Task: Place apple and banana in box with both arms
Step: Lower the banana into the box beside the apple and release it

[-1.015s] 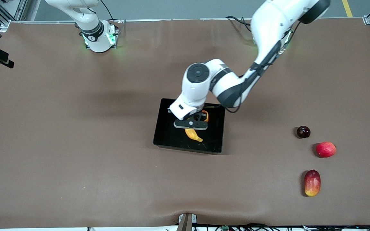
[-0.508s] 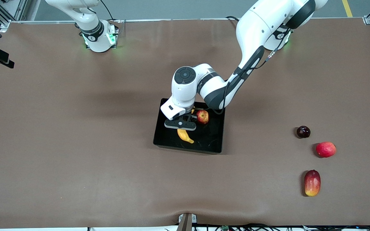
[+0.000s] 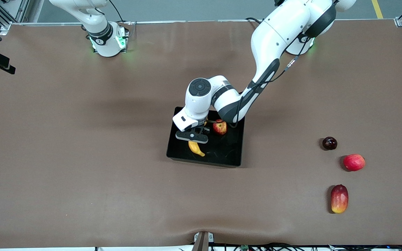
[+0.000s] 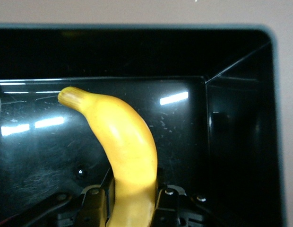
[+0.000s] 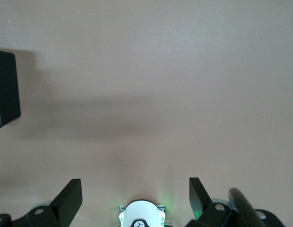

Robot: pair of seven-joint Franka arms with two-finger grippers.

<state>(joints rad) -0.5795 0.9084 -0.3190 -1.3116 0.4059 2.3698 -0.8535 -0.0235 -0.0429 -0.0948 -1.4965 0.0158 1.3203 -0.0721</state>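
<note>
The black box [image 3: 226, 152] sits mid-table. My left gripper [image 3: 193, 137] is down inside it, shut on the yellow banana [image 3: 196, 149], whose free end points toward the front camera. In the left wrist view the banana [image 4: 125, 142] runs out from between the fingers [image 4: 93, 208] of my left gripper [image 4: 132, 204] over the box's glossy floor [image 4: 184, 137]. The red apple [image 3: 220, 127] lies in the box beside the gripper, toward the left arm's end. My right gripper [image 5: 134, 188] is open and empty over bare table near its own base, waiting; a corner of the box [image 5: 4, 90] shows in the right wrist view.
Three fruits lie on the brown table toward the left arm's end: a dark plum [image 3: 329, 143], a red-pink oval fruit [image 3: 354, 162] and a red-yellow mango [image 3: 339, 198]. The left arm's wrist hangs over the box's edge nearest the bases.
My left gripper has carried the banana across the box toward the right arm's end and lower. The apple, partly hidden under the wrist at first, now shows plainly. The right arm has not moved.
</note>
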